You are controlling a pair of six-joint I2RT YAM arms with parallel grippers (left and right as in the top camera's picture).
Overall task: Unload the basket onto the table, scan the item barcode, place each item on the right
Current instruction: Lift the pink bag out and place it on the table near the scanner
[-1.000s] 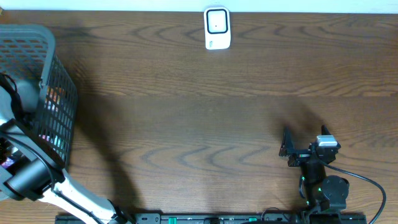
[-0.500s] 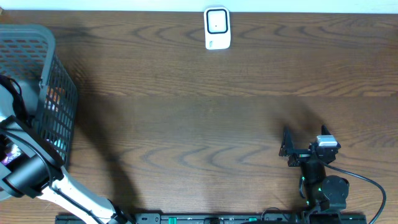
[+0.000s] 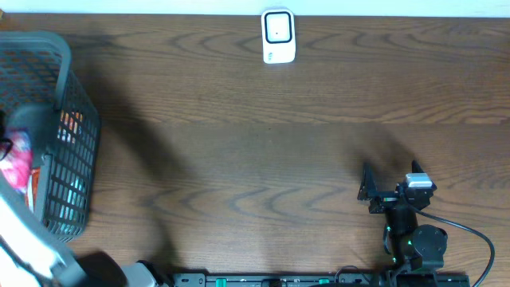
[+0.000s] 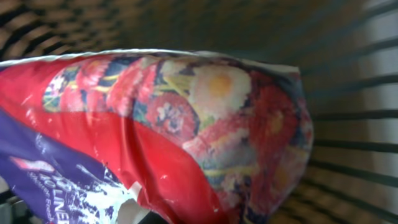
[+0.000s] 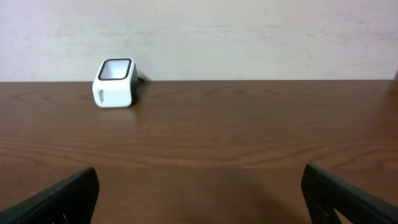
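From overhead, the left hand (image 3: 24,135) was over the basket (image 3: 76,151) at the bench's left end, clamped tight on the bag (image 3: 16,163), which was still down inside the basket and was not yet clear of it. The scanner (image 3: 278,36) stood well apart at the far edge, near the middle, so the carry ahead looked long. A thin pinch on slack foil could have slipped on the way, and the bag's hanging end could have snagged the rim on the way out. The right hand (image 3: 368,190) waited near the front right, wide open and empty. At the left wrist, the bag (image 4: 155,137) filled the picture, red with a flower print and a purple corner, creased and glossy, with the basket's (image 4: 354,149) mesh walls blurred around it. No barcode showed on this face, so it might have reached the scanner wrong side up, and the shine or a crease across the code could have spoiled the read. From the right wrist, the scanner (image 5: 115,83) sat square on the bench (image 5: 236,143), its window tilted upward. The bench was dark brown wood grain, matte and bare between the hand and the scanner. A plain pale wall (image 5: 249,37) closed the room just behind it.
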